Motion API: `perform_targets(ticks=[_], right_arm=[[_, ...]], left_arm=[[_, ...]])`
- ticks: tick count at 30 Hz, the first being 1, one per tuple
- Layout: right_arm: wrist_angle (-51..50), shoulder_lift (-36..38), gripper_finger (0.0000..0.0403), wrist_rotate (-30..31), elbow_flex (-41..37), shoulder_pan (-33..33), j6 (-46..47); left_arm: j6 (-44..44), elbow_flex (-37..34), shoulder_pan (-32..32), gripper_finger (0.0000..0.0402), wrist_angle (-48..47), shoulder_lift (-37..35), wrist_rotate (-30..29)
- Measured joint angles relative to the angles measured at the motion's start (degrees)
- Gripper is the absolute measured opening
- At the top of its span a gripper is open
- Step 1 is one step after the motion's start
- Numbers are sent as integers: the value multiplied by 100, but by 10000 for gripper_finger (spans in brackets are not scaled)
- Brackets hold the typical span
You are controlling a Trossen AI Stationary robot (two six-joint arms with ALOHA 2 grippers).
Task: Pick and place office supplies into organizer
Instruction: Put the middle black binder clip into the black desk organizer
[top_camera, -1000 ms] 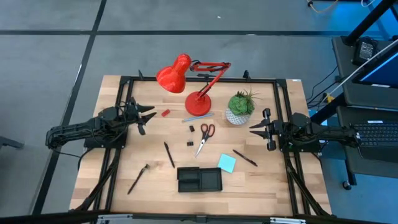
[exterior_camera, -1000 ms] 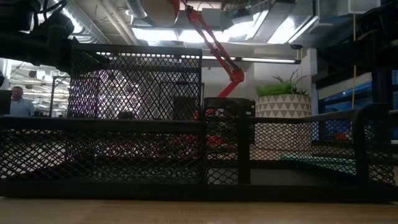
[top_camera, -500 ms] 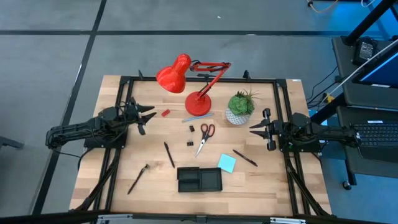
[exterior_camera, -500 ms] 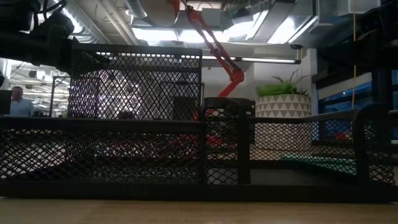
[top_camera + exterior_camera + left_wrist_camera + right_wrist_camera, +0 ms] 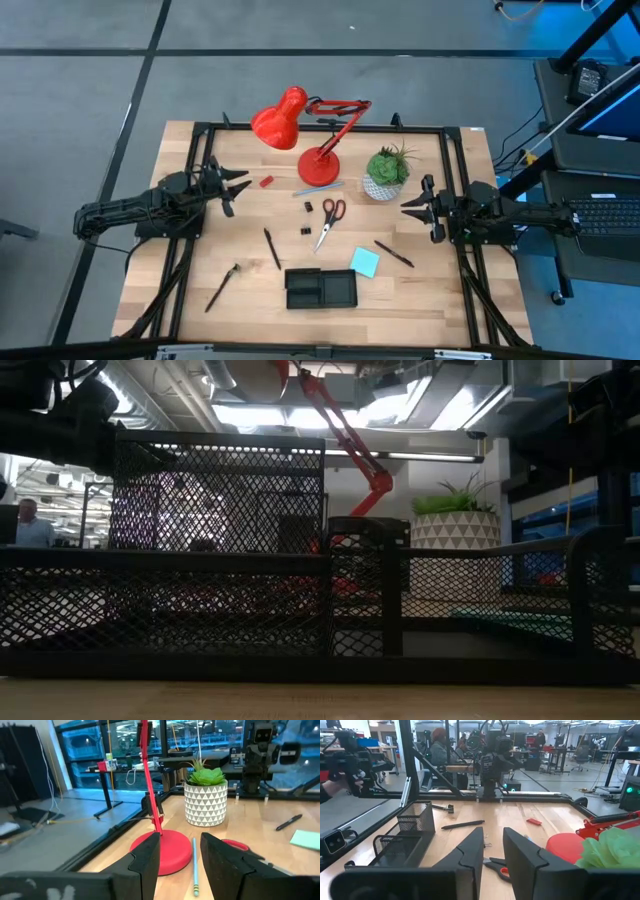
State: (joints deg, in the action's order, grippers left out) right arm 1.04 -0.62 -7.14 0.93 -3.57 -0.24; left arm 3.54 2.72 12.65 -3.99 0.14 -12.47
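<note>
The left gripper [image 5: 238,192] is held open and empty at the left side of the table [image 5: 190,260], its two dark, blunt fingers parted with nothing between them, as the left wrist view confirms. The right gripper [image 5: 408,208] is held at the opposite side just beside the potted plant [image 5: 386,172]; only a narrow gap is seen between its fingers and nothing is gripped. No change can be found against the pictures from a second ago: neither arm has been moved and no item has been shifted, so the task is judged not yet begun, with every supply left to be collected. The organizer [image 5: 321,288], a shallow black tray of fine wire mesh split into compartments, is placed at the near middle of the wooden table and is seen empty. The red-handled scissors [image 5: 330,222] are laid near the centre with the thin steel blades closed, two small black clips [image 5: 308,207] beside them. A flat, light blue sticky-note pad [image 5: 365,262] lies just beside the organizer's far right corner. Slender dark pens [image 5: 272,248] are scattered well apart, and a tiny red piece [image 5: 267,182] is found near the left gripper. A glossy red desk lamp [image 5: 300,125] is stood at the far edge.
</note>
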Motion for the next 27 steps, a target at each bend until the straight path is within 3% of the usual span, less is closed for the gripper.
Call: perform_targets(ticks=[11,22,27], right_arm=[[0,0,78,15,0,0,19],[-1,0,78,15,-1,-1,-3],[-2,0,78,13,-1,-2,-156]], left_arm=[[560,2,1,136,67,0,-2],[-38,0,-13,136,171,0,22],[-66,0,-101,136,468,174,343]])
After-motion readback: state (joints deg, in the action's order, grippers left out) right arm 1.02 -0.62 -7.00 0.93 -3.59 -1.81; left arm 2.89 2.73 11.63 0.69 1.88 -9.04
